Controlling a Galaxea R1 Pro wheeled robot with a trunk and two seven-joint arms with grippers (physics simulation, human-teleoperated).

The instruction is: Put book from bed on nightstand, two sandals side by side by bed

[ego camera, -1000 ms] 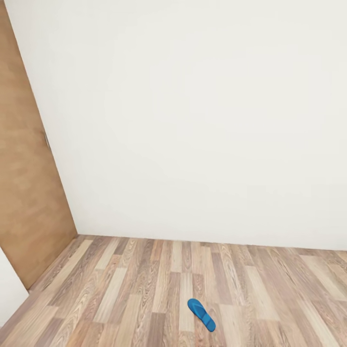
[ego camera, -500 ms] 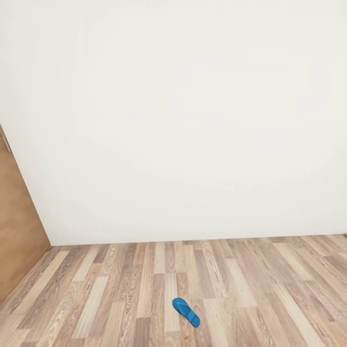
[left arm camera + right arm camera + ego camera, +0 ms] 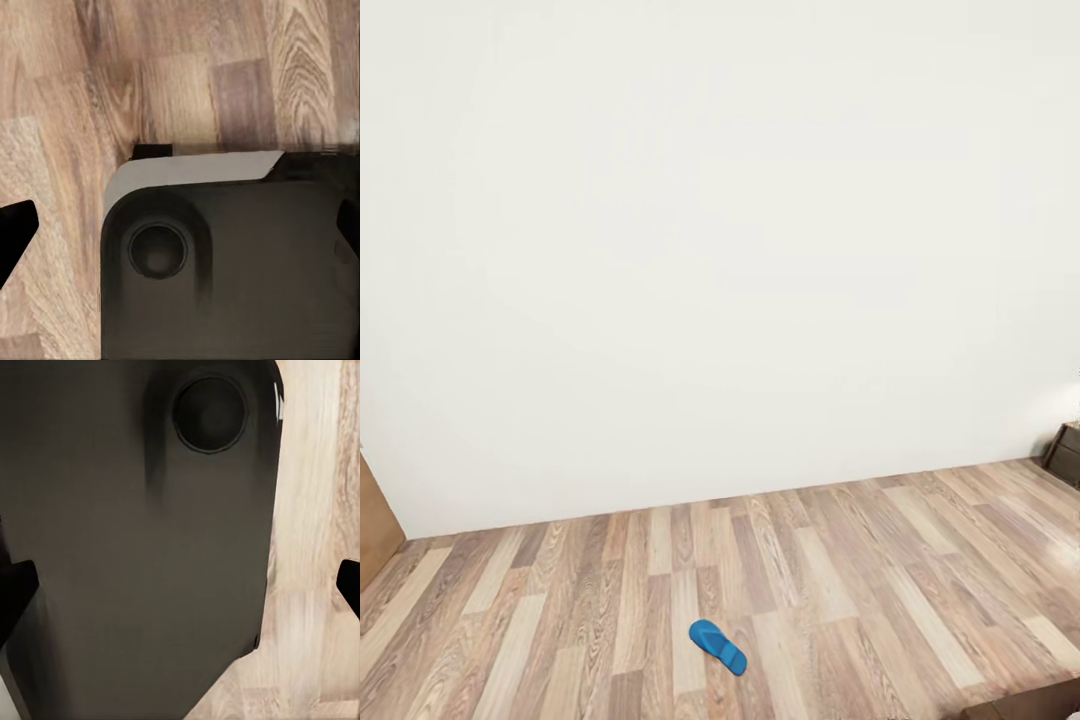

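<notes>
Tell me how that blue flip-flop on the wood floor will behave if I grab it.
The thin blue flip-flop sandal lies flat on the plank floor, so it probably won't roll or tip. It looks light and likely bends, so it may droop when lifted.

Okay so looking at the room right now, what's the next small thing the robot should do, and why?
Probably roll forward toward the blue sandal, which lies alone on the wood floor well short of the white wall. Nothing is held: the left gripper and right gripper each show their fingertips spread wide over the robot's dark base, so closing the distance seems to come first.
</notes>
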